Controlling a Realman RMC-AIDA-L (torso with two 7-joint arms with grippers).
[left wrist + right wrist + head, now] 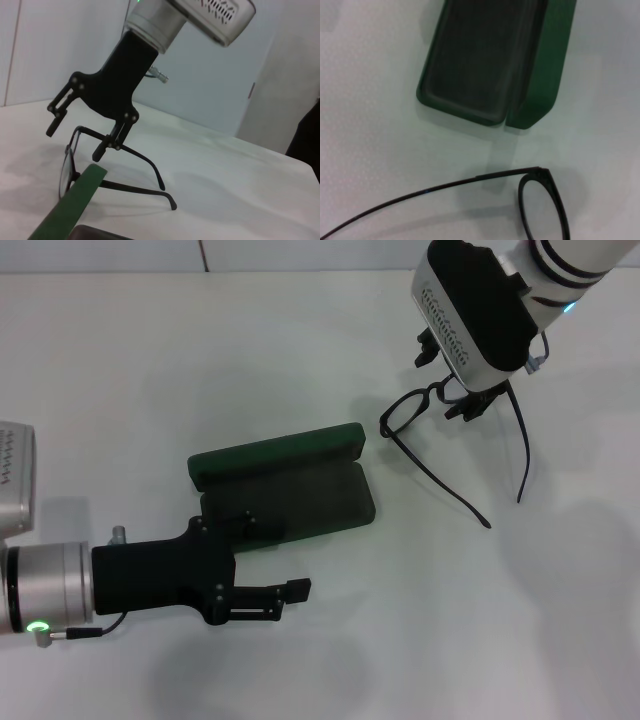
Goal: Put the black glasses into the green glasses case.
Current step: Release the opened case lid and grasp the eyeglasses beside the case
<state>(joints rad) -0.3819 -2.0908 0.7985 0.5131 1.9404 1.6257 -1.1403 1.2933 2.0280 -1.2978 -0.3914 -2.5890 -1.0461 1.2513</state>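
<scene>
The green glasses case (300, 502) lies open mid-table, its lid (280, 453) standing up along the far side and the dark lining empty; it also shows in the right wrist view (470, 55). The black glasses (440, 482) rest on the table just right of the case, temple arms unfolded toward me. My right gripper (447, 385) hovers open over the frame, one finger on either side of it, as the left wrist view shows (77, 137). My left gripper (280, 555) is open at the case's near left end, one finger (248, 523) over the tray.
The white table (500, 640) stretches around the case and the glasses. A wall rises behind the table's far edge. The case's green lid edge (75, 200) stands between the left wrist camera and the glasses (140, 155).
</scene>
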